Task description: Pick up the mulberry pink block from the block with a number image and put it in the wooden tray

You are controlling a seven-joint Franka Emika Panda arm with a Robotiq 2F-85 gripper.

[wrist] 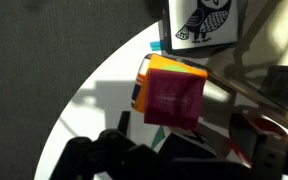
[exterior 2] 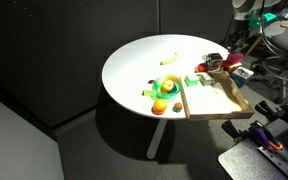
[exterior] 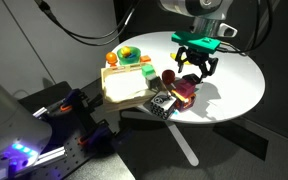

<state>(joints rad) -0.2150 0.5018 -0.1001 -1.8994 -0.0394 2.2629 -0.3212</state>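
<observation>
The mulberry pink block (wrist: 174,100) sits on top of the block with a number image (wrist: 160,68), whose orange faces show under it in the wrist view. In an exterior view the pink block (exterior: 187,89) stands near the table's front edge, right of the wooden tray (exterior: 122,90). My gripper (exterior: 197,66) hangs just above the pink block with its fingers spread on either side, not touching it. In the wrist view the dark fingers (wrist: 174,152) are open below the block. The tray (exterior 2: 220,100) also shows in an exterior view.
A round red fruit (exterior: 170,77) and a black-and-white dotted cube (exterior: 164,104) lie close to the stack. A green block (exterior: 146,70) and a multicoloured bowl (exterior: 129,55) are by the tray. An owl-picture cube (wrist: 202,20) is beyond the stack. The round white table (exterior: 234,90) ends nearby.
</observation>
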